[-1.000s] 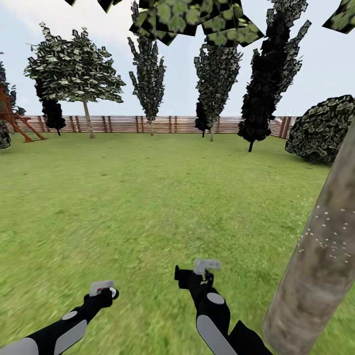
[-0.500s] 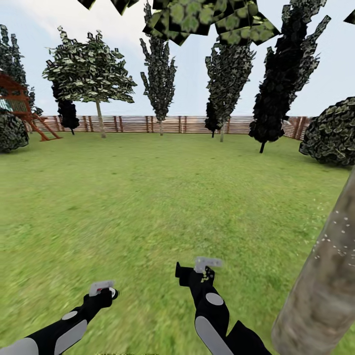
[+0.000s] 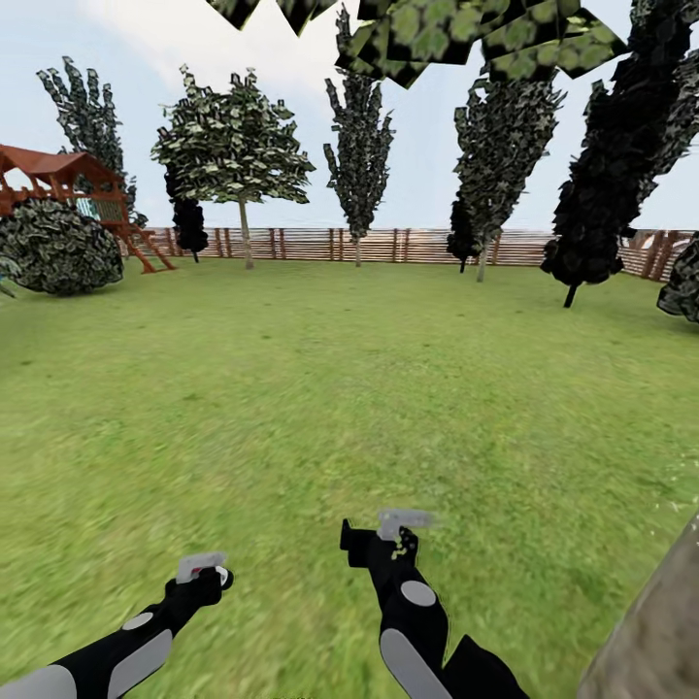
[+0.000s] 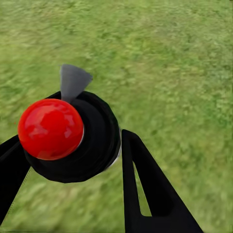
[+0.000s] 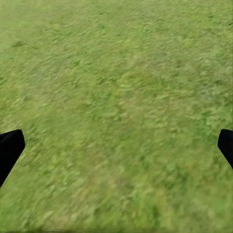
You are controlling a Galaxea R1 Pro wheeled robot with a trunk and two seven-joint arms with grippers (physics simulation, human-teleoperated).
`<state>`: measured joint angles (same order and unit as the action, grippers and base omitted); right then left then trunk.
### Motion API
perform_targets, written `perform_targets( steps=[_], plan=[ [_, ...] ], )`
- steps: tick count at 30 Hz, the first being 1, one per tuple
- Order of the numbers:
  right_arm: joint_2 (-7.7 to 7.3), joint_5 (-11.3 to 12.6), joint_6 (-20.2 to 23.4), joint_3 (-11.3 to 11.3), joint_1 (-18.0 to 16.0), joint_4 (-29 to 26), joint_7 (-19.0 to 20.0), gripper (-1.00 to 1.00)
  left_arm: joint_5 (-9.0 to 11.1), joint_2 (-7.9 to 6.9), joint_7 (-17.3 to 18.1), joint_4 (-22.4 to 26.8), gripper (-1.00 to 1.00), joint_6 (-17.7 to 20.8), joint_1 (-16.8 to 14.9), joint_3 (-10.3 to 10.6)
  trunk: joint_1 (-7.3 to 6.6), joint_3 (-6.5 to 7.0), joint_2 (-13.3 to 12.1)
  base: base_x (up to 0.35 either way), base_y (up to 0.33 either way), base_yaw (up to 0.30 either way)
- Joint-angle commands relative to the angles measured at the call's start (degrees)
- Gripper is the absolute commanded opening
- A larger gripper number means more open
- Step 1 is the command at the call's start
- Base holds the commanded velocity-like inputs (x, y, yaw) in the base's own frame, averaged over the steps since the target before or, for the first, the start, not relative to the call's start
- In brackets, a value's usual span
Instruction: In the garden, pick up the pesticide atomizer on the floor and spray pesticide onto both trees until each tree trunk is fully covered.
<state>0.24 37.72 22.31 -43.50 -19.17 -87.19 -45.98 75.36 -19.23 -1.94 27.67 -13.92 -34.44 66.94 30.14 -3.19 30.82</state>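
Note:
In the left wrist view the pesticide atomizer (image 4: 51, 128), a black round body with a red ball top and a grey nozzle, sits between the fingers of my left gripper (image 4: 92, 141), which is shut on it. In the head view my left gripper (image 3: 201, 571) is low over the grass. My right gripper (image 3: 388, 532) hovers beside it, and in its wrist view the right gripper (image 5: 119, 143) is open over bare grass. One tree trunk (image 3: 652, 636) fills the bottom right corner, close to me. The other tree (image 3: 233, 146) stands far off by the fence, its trunk (image 3: 246, 238) thin with distance.
Green lawn (image 3: 320, 388) stretches ahead to a brown slatted fence (image 3: 408, 245). Narrow dark cypress-like trees (image 3: 361, 146) line the fence. A red wooden play structure (image 3: 68, 184) and a round bush (image 3: 60, 248) stand at the far left. Leaves of the near tree (image 3: 456, 29) hang overhead.
The camera has turned left, so the whole scene has slid right. The near trunk now shows as a corner. The play structure and bush now show more fully. Both arms hold their pose.

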Motion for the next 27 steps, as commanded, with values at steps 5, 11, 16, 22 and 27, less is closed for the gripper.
perform_targets(
  steps=[5,11,16,22,27],
  plan=[
    [-0.01,0.3,0.3,-0.6,-0.1,-0.1,-0.4,1.0,0.5,-0.03,-0.2,0.1,-1.0,-0.4,-0.1,0.5,0.03,-0.12,0.1,0.0,0.0,0.285],
    [-0.06,0.2,0.3,-0.8,-0.1,-0.1,-0.4,1.0,0.4,0.01,-0.2,0.1,-1.0,-0.4,-0.1,0.5,0.03,-0.12,0.1,0.0,0.0,0.285],
    [-0.07,0.2,0.3,-0.8,-0.1,-0.1,-0.4,1.0,0.4,0.04,-0.2,0.1,-1.0,-0.4,-0.1,0.5,0.03,-0.12,0.1,0.0,0.0,0.285],
    [-0.13,0.3,0.3,-0.8,-0.1,-0.1,-0.4,1.0,0.4,0.07,-0.2,0.1,-1.0,-0.4,-0.1,0.5,0.03,-0.12,0.1,0.0,0.0,0.285],
    [-0.37,0.2,0.3,-0.7,-0.1,-0.1,-0.3,1.0,0.4,0.12,-0.2,0.1,-1.0,-0.4,-0.1,0.5,0.03,-0.12,0.1,0.0,0.0,0.285]
  ],
)
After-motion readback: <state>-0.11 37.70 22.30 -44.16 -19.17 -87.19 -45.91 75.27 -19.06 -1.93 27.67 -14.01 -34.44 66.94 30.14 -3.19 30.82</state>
